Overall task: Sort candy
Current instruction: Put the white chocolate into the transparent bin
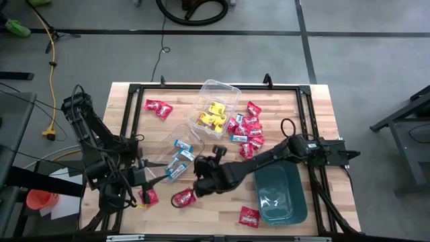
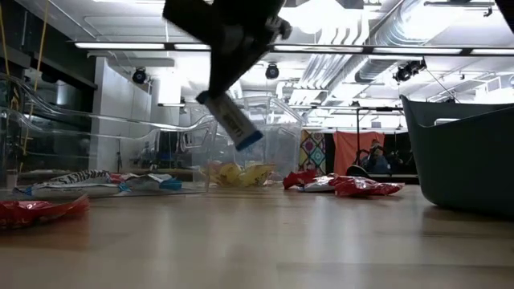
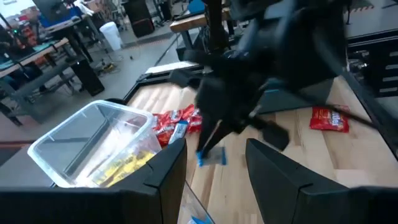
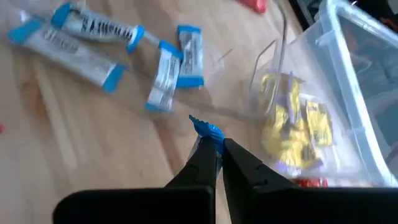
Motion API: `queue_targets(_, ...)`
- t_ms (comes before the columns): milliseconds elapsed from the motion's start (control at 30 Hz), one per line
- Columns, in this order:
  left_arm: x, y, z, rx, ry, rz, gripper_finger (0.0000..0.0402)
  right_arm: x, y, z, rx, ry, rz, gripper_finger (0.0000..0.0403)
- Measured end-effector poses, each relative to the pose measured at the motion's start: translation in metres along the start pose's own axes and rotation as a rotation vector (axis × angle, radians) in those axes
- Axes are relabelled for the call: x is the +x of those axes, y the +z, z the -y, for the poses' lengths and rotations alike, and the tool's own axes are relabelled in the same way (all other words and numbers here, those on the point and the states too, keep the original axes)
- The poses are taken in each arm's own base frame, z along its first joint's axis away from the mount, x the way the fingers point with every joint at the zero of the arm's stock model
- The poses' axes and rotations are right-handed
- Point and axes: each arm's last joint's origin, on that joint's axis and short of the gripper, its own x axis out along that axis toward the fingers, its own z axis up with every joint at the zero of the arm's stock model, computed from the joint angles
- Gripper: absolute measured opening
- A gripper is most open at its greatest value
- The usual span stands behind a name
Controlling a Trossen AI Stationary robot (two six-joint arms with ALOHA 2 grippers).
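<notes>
My right gripper [image 1: 199, 180] is over the table's middle, shut on a light blue-and-white candy [image 2: 231, 122] that hangs clear of the wood. To its left a clear tub [image 1: 190, 136] sits tilted with several blue-and-white candy packets [image 4: 93, 43] inside, and my left gripper [image 1: 153, 176] is above its near edge. A second clear tub [image 1: 213, 107] at the far middle holds yellow candy [image 1: 211, 117]. Red candy [image 1: 247, 128] lies in a heap to its right. My right gripper pinches one end of the candy between its two fingertips, and a blue end [image 4: 208, 129] sticks out past them. The fingers slant down from the table's right. The packet hangs tilted below them, lifted clear. My left gripper is part open well above the tilted tub, coming from the table's left, about level. Its fingers have nothing between them.
A teal bin [image 1: 279, 195] stands at the near right. Single red packets [image 1: 183, 197] lie at the far left [image 1: 158, 106], near my left gripper [image 1: 149, 196], under my right gripper and by the near edge [image 1: 249, 216].
</notes>
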Motion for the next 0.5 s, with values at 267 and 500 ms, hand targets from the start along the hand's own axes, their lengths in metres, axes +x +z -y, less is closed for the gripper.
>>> queue_targets(267,-0.004,-0.001,0.002,-0.006,-0.024,0.002,0.0154,-0.001,0.012,0.003,-0.048,-0.016,0.091,0.0001)
queue_targets(500,-0.009,-0.002,0.004,-0.035,-0.046,0.006,0.0154,-0.038,0.007,0.020,-0.051,-0.121,0.123,0.0000)
